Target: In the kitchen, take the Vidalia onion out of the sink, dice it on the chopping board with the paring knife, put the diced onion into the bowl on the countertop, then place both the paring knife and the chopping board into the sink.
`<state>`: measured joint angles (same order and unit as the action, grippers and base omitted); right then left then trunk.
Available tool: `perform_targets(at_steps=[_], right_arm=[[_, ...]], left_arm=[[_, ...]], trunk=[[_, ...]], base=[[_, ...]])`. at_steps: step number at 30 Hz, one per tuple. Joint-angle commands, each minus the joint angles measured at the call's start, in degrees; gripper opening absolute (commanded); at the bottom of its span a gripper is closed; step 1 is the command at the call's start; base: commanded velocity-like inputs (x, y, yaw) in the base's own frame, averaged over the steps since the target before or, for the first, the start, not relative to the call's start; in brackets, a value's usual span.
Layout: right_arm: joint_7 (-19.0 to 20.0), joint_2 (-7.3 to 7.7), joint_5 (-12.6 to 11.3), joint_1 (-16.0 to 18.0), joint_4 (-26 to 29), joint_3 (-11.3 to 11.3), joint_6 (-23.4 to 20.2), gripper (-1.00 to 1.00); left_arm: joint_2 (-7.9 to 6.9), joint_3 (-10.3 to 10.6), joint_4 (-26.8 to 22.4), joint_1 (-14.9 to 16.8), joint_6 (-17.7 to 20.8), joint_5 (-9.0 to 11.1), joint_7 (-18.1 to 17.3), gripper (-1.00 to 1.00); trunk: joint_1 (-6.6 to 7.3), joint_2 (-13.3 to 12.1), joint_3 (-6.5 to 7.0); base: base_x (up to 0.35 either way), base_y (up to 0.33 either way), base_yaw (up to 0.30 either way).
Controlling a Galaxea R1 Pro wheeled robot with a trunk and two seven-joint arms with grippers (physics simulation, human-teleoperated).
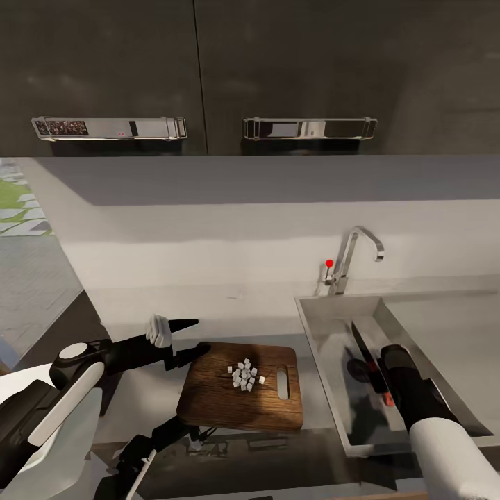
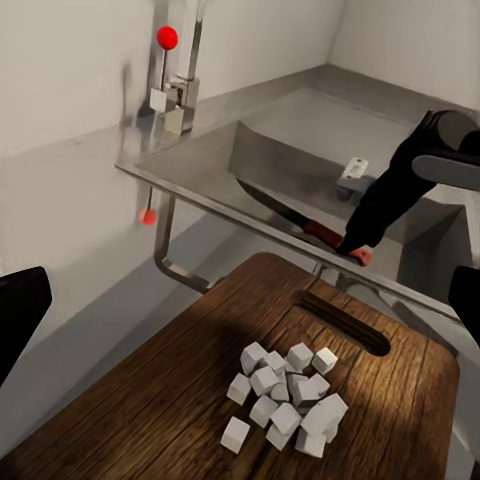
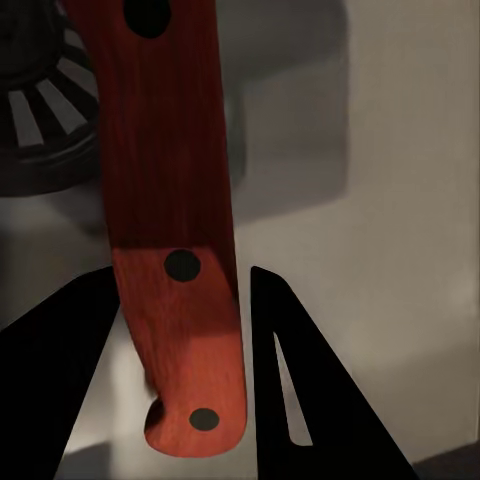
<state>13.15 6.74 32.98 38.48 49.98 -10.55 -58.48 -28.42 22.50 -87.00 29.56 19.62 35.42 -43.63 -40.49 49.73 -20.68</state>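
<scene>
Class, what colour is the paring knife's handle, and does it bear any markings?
The paring knife handle is red with dark round rivets, clearest in the right wrist view.

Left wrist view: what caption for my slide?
Diced onion on the chopping board; right gripper holds the paring knife over the sink.

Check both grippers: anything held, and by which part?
The right gripper holds the paring knife by its red handle, over the sink. The left gripper is open and holds nothing, beside the chopping board.
</scene>
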Motion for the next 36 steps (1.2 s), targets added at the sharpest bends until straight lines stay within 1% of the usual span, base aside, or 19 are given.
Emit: perform_targets(at_steps=[1, 7, 25, 27, 28, 31, 32, 36], right_arm=[[0.6, 0.0, 0.6, 0.1, -0.2, -0.1, -0.1, -1.0], [0.6, 0.02, 0.6, 0.2, -1.0, -0.2, -0.1, -1.0], [0.6, 0.02, 0.4, 0.2, -1.3, -0.3, -0.1, -1.0], [0.6, 0.02, -0.2, 0.2, -1.3, -0.3, -0.1, -1.0], [0.6, 0.02, -1.7, 0.2, -1.3, -0.2, -0.2, -1.0], [0.6, 0.02, -2.6, 0.2, -1.0, -0.2, -0.2, -1.0], [0.6, 0.02, -2.8, 0.2, -0.8, -0.2, -0.2, 1.0], [0.6, 0.02, -3.0, 0.2, -0.6, -0.2, -0.2, 1.0]], left_arm=[[-0.06, 0.1, 0.0, 0.1, 0.5, 0.6, 0.0, 1.0], [0.02, 0.1, 0.0, 0.1, 0.5, 0.6, 0.0, 1.0], [0.03, 0.2, 0.0, 0.1, 0.5, 0.6, 0.0, 1.0], [0.03, 0.2, 0.0, 0.1, 0.5, 0.6, 0.0, 1.0], [0.03, 0.2, 0.0, 0.1, 0.5, 0.6, 0.0, 1.0], [0.03, 0.2, 0.0, 0.1, 0.5, 0.6, 0.0, 1.0], [0.03, 0.2, 0.0, 0.1, 0.5, 0.6, 0.0, 1.0], [0.03, 0.2, 0.0, 0.1, 0.5, 0.6, 0.0, 1.0]], trunk=[[-0.01, 0.1, -0.07], [-0.01, 0.1, -0.07], [-0.01, 0.1, -0.07], [-0.01, 0.1, -0.07], [-0.01, 0.1, -0.07], [-0.01, 0.1, -0.07], [-0.01, 0.1, -0.07], [-0.01, 0.1, -0.07]], base=[[0.0, 0.0, 0.0], [0.0, 0.0, 0.0], [0.0, 0.0, 0.0], [0.0, 0.0, 0.0], [0.0, 0.0, 0.0], [0.0, 0.0, 0.0], [0.0, 0.0, 0.0], [0.0, 0.0, 0.0]])
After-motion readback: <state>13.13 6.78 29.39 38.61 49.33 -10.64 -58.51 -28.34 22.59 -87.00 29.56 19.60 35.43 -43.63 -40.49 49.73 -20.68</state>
